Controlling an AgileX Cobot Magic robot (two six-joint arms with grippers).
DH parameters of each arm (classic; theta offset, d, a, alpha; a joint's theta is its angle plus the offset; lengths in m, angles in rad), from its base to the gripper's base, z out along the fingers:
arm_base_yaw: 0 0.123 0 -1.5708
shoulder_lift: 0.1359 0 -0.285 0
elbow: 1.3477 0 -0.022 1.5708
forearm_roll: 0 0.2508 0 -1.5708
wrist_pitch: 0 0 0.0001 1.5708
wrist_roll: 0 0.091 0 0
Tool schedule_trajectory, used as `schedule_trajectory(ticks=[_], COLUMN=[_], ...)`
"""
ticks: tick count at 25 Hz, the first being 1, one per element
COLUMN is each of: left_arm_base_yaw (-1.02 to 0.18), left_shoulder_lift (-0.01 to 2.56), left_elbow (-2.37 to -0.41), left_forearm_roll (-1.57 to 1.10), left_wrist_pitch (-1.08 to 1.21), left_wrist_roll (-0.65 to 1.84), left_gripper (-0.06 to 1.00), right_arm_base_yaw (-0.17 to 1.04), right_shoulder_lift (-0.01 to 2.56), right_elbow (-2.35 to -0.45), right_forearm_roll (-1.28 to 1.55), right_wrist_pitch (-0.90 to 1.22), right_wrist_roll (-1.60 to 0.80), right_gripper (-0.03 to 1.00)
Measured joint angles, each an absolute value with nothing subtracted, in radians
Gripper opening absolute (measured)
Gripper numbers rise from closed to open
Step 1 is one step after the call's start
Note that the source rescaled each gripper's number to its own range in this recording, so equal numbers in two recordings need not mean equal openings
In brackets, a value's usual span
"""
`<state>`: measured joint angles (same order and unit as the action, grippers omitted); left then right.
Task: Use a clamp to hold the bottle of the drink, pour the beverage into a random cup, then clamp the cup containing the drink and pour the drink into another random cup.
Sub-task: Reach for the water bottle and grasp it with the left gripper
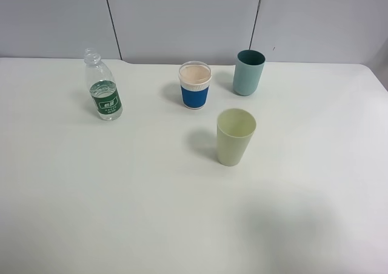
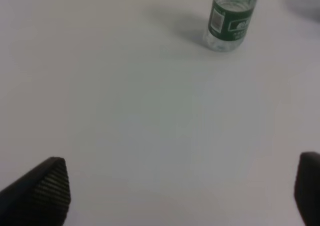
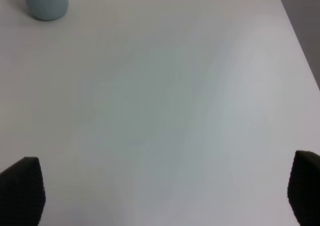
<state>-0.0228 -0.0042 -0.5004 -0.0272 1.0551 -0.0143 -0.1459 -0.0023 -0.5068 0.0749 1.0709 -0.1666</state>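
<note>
Grey wall panels [image 1: 182, 13] are running behind the far edge of a white table [image 1: 121, 195], which is carrying every object of the run. Bottle [image 1: 104, 95] is standing upright toward the far left corner, clear plastic with a green label, water sitting at roughly label height; the neck is looking uncapped, though that is a judgement from a small detail. Blue-sleeved cup [image 1: 194, 86] and teal cup [image 1: 248, 73] are standing side by side but apart near the middle of the far edge, and the pale green cup [image 1: 235, 136] is standing closer to the table's centre, well apart from both. All three are sitting mouth-up, probably spaced so that a claw can be closing around any one without knocking a neighbour. Left claw [image 2: 177, 191] is hovering over bare table with its jaws spread wide and gripping nothing, the bottle lying ahead of it and well apart. Right claw [image 3: 162, 191] is likewise gaping wide and empty, facing the teal cup from a distance near the right edge. Neither arm is showing in the high view. Judgement: nothing is poured yet; the left claw is sitting on the bottle's side, so the bottle grasp is looking like the step in hand.
</note>
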Motion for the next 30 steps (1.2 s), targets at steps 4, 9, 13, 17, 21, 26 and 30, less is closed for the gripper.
schedule_trajectory(ticks=[4,9,13,17,21,26,30], left_arm_base_yaw=[-0.023,-0.023,-0.023,-0.023,-0.023,-0.023,-0.023], left_shoulder_lift=[-0.004,-0.004,-0.004,-0.004,-0.004,-0.004,-0.004], left_elbow=[-0.5,-0.5,-0.5,-0.5,-0.5,-0.5,-0.5], left_forearm_roll=[-0.027,-0.027,-0.027,-0.027,-0.027,-0.027,-0.027], left_wrist_pitch=[1.055,1.055,1.055,1.055,1.055,1.055,1.055], left_wrist_roll=[-0.014,-0.014,-0.014,-0.014,-0.014,-0.014,-0.014], left_gripper=[0.78,0.78,0.78,0.78,0.78,0.78,0.78], right_arm_base_yaw=[-0.146,-0.146,-0.146,-0.146,-0.146,-0.146,-0.146], right_shoulder_lift=[-0.002,-0.002,-0.002,-0.002,-0.002,-0.002,-0.002], right_elbow=[-0.507,-0.507,-0.507,-0.507,-0.507,-0.507,-0.507], right_forearm_roll=[0.075,0.075,0.075,0.075,0.075,0.075,0.075], right_wrist_pitch=[1.071,1.071,1.071,1.071,1.071,1.071,1.071], right_wrist_roll=[-0.167,-0.167,-0.167,-0.167,-0.167,-0.167,-0.167], right_gripper=[1.0,1.0,1.0,1.0,1.0,1.0,1.0])
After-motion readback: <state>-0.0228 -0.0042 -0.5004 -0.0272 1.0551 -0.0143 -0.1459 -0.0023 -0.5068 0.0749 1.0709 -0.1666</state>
